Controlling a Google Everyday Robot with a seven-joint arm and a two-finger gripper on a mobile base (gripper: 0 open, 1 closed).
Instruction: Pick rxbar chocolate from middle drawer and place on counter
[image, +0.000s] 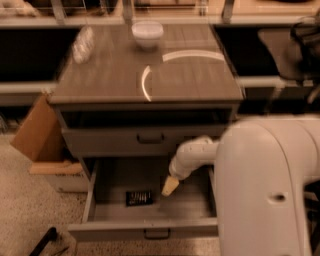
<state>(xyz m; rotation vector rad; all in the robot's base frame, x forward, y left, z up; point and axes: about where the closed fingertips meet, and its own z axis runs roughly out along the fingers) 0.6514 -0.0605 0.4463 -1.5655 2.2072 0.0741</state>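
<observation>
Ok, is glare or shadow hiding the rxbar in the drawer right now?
Camera view: no; the glare is a bright arc on the counter. The middle drawer is dim, but the rxbar chocolate shows dark against its grey floor, just beside the hand. The arm blocks the right side.

rxbar chocolate (138, 198) in middle drawer (150, 231) | gripper (170, 186) just right

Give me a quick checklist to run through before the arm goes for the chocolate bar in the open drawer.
1. The middle drawer is pulled open: ok.
2. The rxbar chocolate lies flat in plain view on the drawer floor: ok.
3. The pincer is over the bar: not ok; it sits just right of it.
4. No object between pincer and bar: ok.
5. The counter has bare space; white bowl and bottle sit at the back: ok.
</observation>
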